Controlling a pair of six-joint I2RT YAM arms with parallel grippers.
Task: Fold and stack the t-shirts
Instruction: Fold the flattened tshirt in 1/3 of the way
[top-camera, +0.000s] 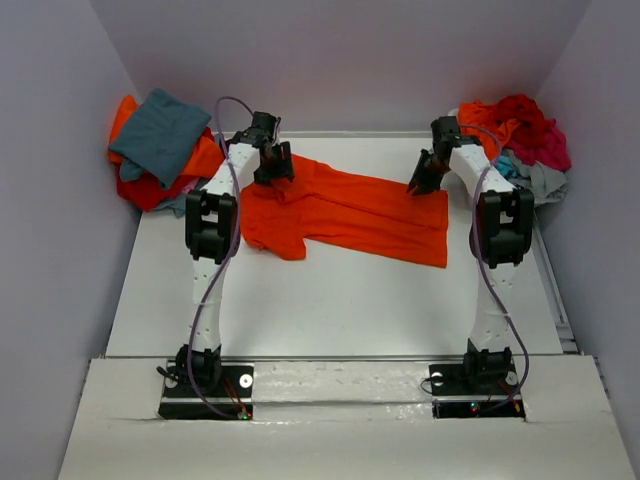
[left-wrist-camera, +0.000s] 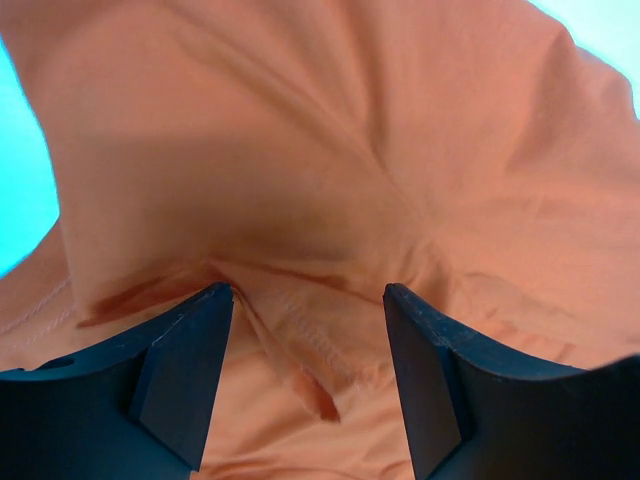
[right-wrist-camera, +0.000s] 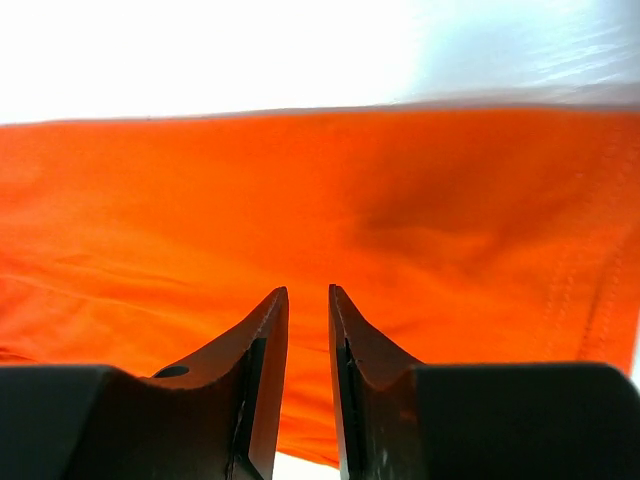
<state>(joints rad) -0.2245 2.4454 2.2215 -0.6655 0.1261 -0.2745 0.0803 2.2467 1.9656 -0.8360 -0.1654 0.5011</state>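
A bright orange t-shirt (top-camera: 350, 215) lies spread across the back of the white table, one sleeve pointing toward the near side at its left end. My left gripper (top-camera: 272, 168) is down on the shirt's far left end. Its jaws stand wide open (left-wrist-camera: 308, 295) on either side of a raised, stitched fold of the orange cloth (left-wrist-camera: 330, 150). My right gripper (top-camera: 422, 180) hovers at the shirt's far right corner. Its fingers are a narrow gap apart (right-wrist-camera: 308, 292), nothing is pinched between them, and the orange cloth (right-wrist-camera: 300, 200) lies just beyond.
A heap of t-shirts (top-camera: 160, 145), teal-grey on top of orange and red, sits at the back left. Another heap (top-camera: 520, 135) in red, magenta, turquoise and grey sits at the back right. Pale walls close in the table (top-camera: 330, 310) on three sides.
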